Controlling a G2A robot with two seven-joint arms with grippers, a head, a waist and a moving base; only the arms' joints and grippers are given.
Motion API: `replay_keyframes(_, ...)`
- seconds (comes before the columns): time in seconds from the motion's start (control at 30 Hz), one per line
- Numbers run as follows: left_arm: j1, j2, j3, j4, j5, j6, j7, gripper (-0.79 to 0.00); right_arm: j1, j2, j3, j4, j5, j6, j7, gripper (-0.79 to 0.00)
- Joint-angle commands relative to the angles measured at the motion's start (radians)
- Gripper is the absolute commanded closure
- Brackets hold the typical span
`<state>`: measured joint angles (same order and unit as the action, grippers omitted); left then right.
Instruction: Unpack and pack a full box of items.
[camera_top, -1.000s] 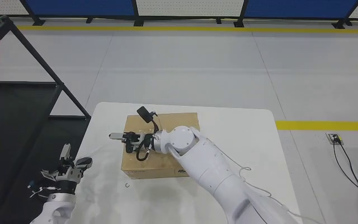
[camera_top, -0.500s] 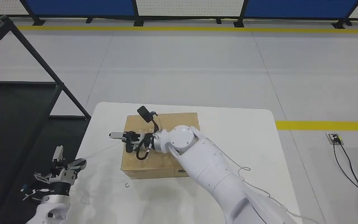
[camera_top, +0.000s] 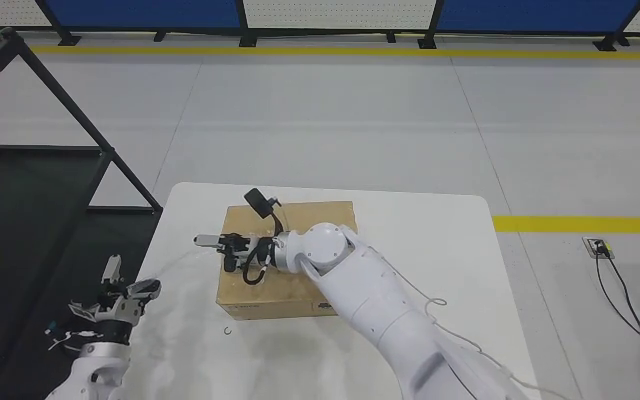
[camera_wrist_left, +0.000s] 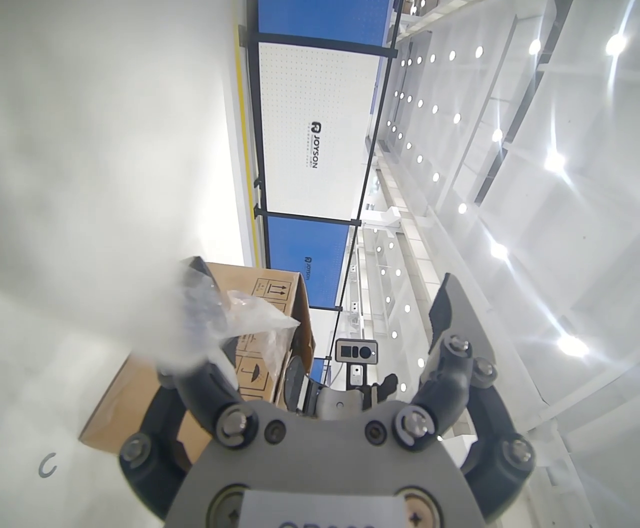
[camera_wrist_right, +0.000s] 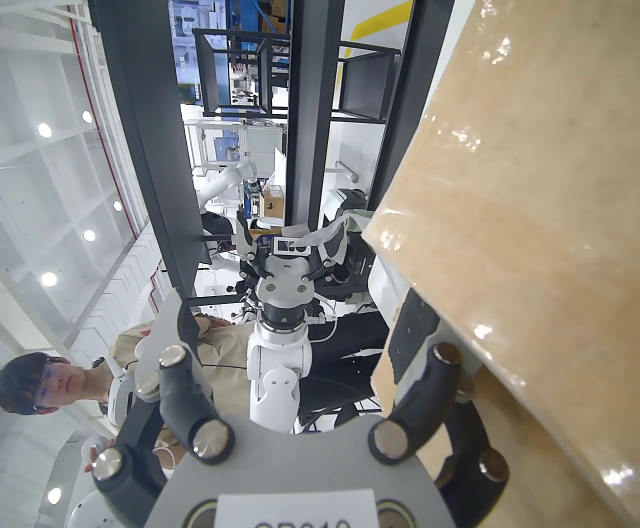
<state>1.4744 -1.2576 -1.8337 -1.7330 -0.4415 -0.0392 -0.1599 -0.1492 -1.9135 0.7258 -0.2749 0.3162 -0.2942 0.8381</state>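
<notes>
Box (camera_wrist_right: 525, 210) apparently touches the spread right gripper (camera_wrist_right: 295, 310).

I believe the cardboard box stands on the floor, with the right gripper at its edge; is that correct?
Not quite: the cardboard box stands on the white table, not the floor, as the top view shows. The right gripper is indeed at its edge.

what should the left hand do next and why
Probably draw the left hand a little farther from the box: its fingers stand open, yet a clear plastic strip clings to one finger and seems to trail back toward the box, so it likely isn't free.
</notes>
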Motion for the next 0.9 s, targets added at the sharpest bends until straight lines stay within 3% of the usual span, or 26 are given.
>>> replay_keyframes(0.0,-0.002,0.0,0.007,-0.001,0.006,0.001,-0.001,-0.785,0.0,-0.001,0.003,0.0,-0.004,-0.004,0.001,-0.785)
replay_keyframes(0.87,0.022,-0.003,0.021,-0.018,0.014,0.004,0.007,-0.785,-0.006,-0.015,0.036,0.026,-0.061,0.012,-0.022,-0.785)
